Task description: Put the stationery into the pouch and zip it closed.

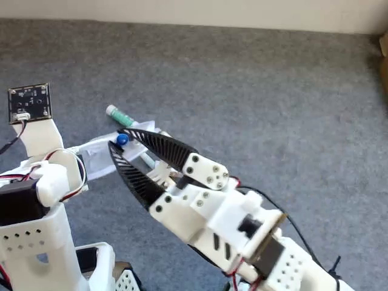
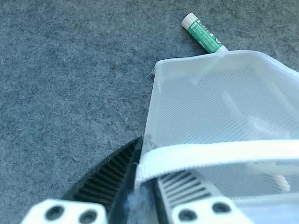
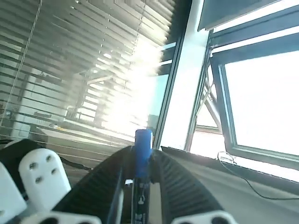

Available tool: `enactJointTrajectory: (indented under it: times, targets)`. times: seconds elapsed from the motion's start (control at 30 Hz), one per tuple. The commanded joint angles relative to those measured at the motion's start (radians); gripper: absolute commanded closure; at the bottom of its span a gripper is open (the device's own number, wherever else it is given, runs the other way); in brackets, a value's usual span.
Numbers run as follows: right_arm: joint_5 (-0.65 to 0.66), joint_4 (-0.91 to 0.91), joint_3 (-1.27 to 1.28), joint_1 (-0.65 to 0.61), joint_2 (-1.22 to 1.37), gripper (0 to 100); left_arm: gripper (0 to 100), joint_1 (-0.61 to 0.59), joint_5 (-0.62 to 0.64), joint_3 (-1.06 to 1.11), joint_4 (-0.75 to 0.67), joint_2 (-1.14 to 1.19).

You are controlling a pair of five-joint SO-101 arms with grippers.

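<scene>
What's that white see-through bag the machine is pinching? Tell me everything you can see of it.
The pouch is a bag of white, see-through mesh with a solid white woven band along one edge. It is held up above the grey carpet, and the left gripper pinches that banded edge between its black ribbed fingers. Pale shapes show faintly through the mesh. A green-and-white stick pokes out past its far corner. The right gripper holds a blue-capped pen at it.
</scene>
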Motion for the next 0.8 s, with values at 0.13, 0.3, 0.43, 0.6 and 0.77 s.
enactJointTrajectory:
  times: [0.13, 0.3, 0.43, 0.6, 0.77]
  targets:
    - [0.129, -0.111, 0.111, -0.012, 0.058, 99.3, 99, -0.012, 0.011, -0.001, -0.018, 0.019]
    - [0.126, -0.111, 0.226, -0.012, 0.016, 99.3, 99, -0.012, 0.011, -0.001, -0.018, 0.019]
    - [0.127, -0.111, 0.317, -0.012, 0.005, 99.3, 99, -0.012, 0.011, -0.001, -0.018, 0.019]
    - [0.127, -0.111, 0.394, -0.013, 0.005, 99.3, 99, -0.012, 0.011, -0.001, -0.018, 0.019]
    - [0.123, -0.107, 0.415, -0.013, 0.007, 98.9, 99, -0.012, 0.011, -0.001, -0.018, 0.019]
